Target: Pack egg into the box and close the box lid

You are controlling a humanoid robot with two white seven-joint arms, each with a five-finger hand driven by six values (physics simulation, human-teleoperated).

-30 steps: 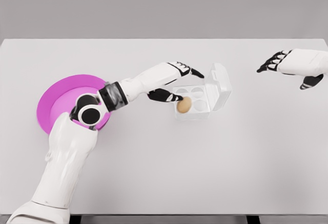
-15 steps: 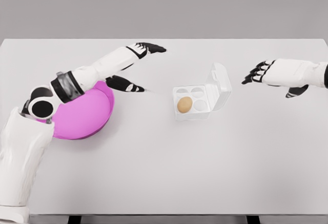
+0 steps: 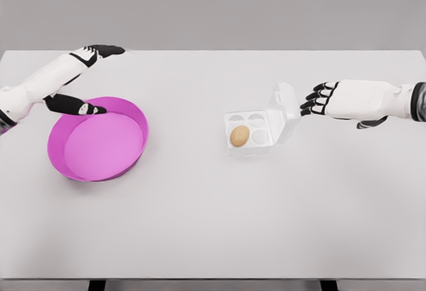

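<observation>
We see the right hand (image 3: 318, 100) with fingers spread and holding nothing, its fingertips just beside the raised lid (image 3: 286, 111) of the box (image 3: 259, 133), apart from it as far as we can tell. The left hand (image 3: 83, 81) is also spread and empty, over the far rim of the pink bowl (image 3: 100, 138), well apart from the box. One egg (image 3: 239, 135) lies in the box's near-left cup. We count one box, one egg, one bowl on the white table (image 3: 213, 218).
</observation>
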